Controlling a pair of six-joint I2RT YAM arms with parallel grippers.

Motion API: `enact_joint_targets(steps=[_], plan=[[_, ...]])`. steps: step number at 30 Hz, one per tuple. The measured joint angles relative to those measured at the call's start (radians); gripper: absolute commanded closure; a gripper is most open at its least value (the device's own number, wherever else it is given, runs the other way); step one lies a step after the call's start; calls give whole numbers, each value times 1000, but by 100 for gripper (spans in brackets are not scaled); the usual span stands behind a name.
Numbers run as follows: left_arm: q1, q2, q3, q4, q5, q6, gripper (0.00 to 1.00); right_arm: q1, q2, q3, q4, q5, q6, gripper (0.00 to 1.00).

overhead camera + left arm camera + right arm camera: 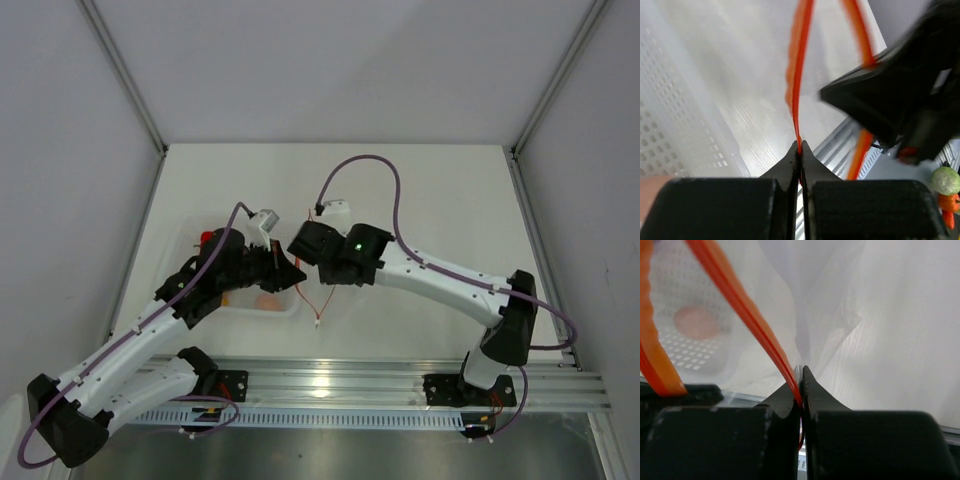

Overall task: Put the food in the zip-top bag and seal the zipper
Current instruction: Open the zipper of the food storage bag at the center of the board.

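Both grippers meet over the table's middle and hold the zip-top bag (pixel 840 315) up by its zipper (pixel 740 305). My left gripper (pixel 800 146) is shut on the red-orange strip (pixel 799 60), which rises straight from its tips. My right gripper (pixel 801 371) is shut on the strip too, with clear film hanging behind it. In the top view the left gripper (pixel 290 272) and right gripper (pixel 300 248) almost touch, and a thin red loop of zipper (pixel 326 296) hangs below. The orange-yellow piece (pixel 268 298) and the red piece (pixel 207 237) lie in the tray. The purple piece is hidden.
The rigid clear tray (pixel 240 310) with a dotted base sits under my left arm; it also shows in the left wrist view (pixel 675 125). The pink piece shows blurred through the film (pixel 696 322). A metal rail (pixel 400 385) runs along the near edge.
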Motion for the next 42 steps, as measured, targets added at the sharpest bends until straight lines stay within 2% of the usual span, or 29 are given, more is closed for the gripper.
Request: enact_joint_targets(steps=[9,16,21,25,27,28,29,30,37,42], plan=[[0,37,0,10,-5,17,99,-77,-286,-12,-122,63,23,100],[-5,84,2,87,73,19,97,-92,-351,-55,-158,71,41,100],[-5,137,2,125,159,26,77,-100,-353,-149,-119,36,40,100],[-5,135,2,160,211,27,53,-106,-315,-164,-81,12,35,100],[-5,123,2,162,217,39,35,-121,-281,-164,-62,-2,32,100],[-5,114,2,161,216,45,19,-129,-270,-164,-57,-9,32,100],[-5,100,2,160,214,55,8,-142,-259,-165,-49,-18,30,100],[-5,83,2,159,204,55,1,-154,-252,-166,-39,-29,25,100],[-5,-39,2,154,116,69,1,-206,-244,-167,1,-76,-5,100],[-5,-121,23,66,-92,53,1,-220,-226,-167,11,-94,-21,100]])
